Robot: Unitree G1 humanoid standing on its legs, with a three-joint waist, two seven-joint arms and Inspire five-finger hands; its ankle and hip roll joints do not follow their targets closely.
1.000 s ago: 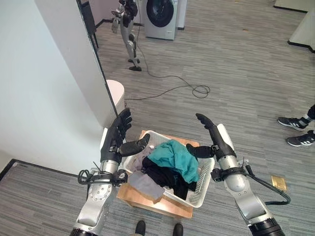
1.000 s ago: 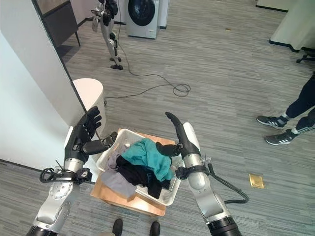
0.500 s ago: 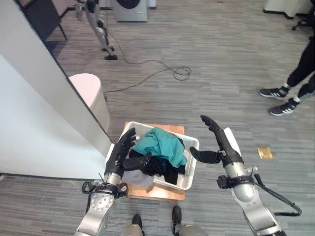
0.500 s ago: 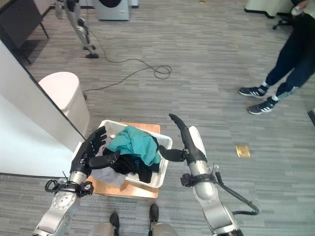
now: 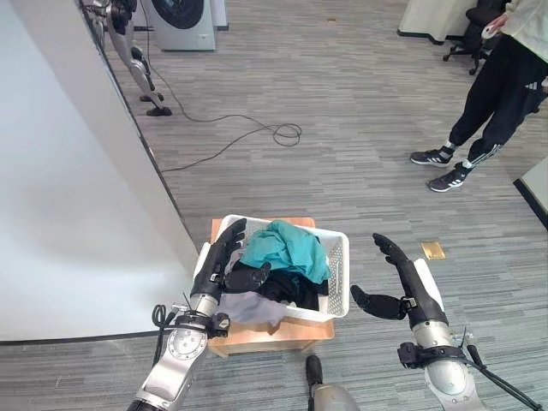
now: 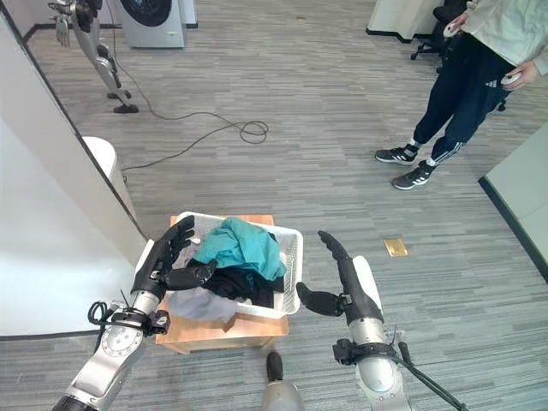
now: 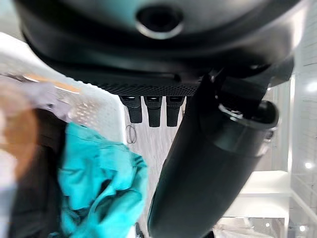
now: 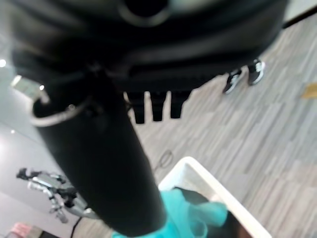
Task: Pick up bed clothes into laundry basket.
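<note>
A white laundry basket [image 5: 341,267] stands on a low wooden stool [image 5: 257,340]. It is piled with a teal garment [image 5: 287,247], black clothes [image 5: 287,288] and a pale grey cloth [image 5: 250,308] that droops over the near rim. My left hand [image 5: 218,261] is open at the basket's left side, its thumb lying over the clothes; the teal garment [image 7: 99,183] shows past its fingers. My right hand [image 5: 404,280] is open to the right of the basket, a short way clear of the rim, holding nothing.
A white partition wall [image 5: 68,171] runs along the left, close to the stool. A person [image 5: 492,81] stands at the far right. A cable [image 5: 270,133] loops on the floor behind, leading toward a washing machine [image 5: 180,21] and another robot [image 5: 124,38]. A brass floor plate [image 5: 432,250] lies to the right.
The camera has swung, shifting the whole scene. My right hand has come away from the basket's right rim and now hangs apart from it. My left hand stays at the left side.
</note>
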